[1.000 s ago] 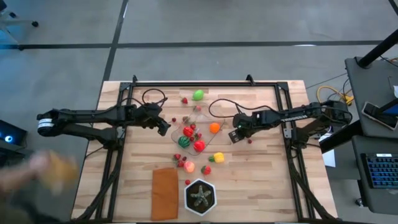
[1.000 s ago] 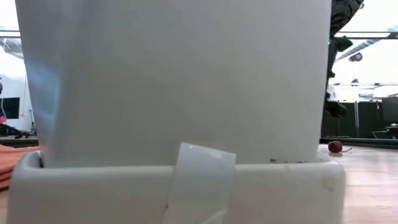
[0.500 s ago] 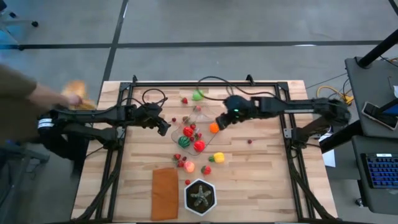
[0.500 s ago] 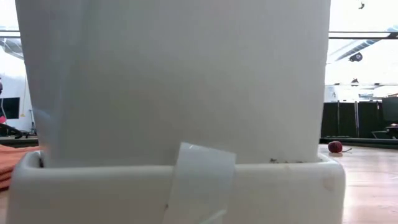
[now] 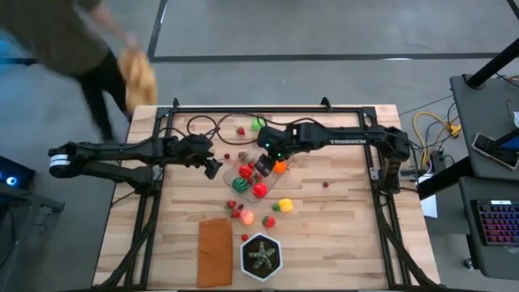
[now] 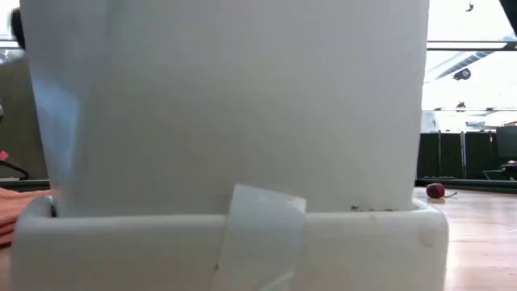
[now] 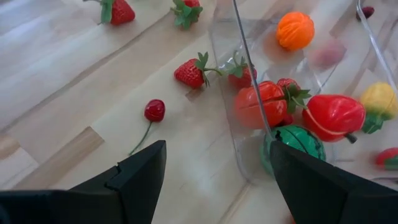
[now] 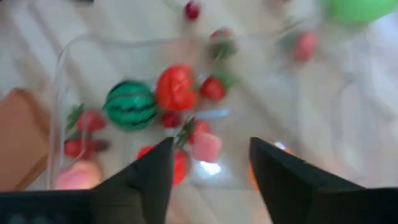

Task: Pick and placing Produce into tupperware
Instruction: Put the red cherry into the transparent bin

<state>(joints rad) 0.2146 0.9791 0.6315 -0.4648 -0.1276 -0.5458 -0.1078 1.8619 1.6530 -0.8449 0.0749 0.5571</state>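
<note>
The clear tupperware (image 5: 229, 167) sits mid-table holding a striped watermelon (image 7: 292, 140), a tomato (image 7: 260, 104), a red pepper (image 7: 333, 116), an orange and strawberries. Outside it lie a green fruit (image 5: 258, 123), a yellow pepper (image 5: 285, 204), a peach (image 5: 246, 217), strawberries and a cherry (image 5: 326, 183). My left gripper (image 5: 214, 162) is open at the tupperware's left end; a corner of the clear wall (image 7: 245, 81) shows between its fingers. My right gripper (image 5: 265, 166) is open above the tupperware's right part, with a pale pink blur (image 8: 205, 147) below it.
A white hexagonal pot with a green plant (image 5: 261, 256) and a flat orange-brown rectangle (image 5: 214, 251) lie at the near edge. Cables (image 5: 199, 126) run along the far side. A person (image 5: 89, 40) stands beyond the far left corner. A white object (image 6: 226, 121) blocks the low view.
My right gripper has travelled from right of centre toward the table's left, passing by the orange, and now hangs over the tupperware. The person has walked from the near left side to beyond the far left corner. My left arm has kept still.
</note>
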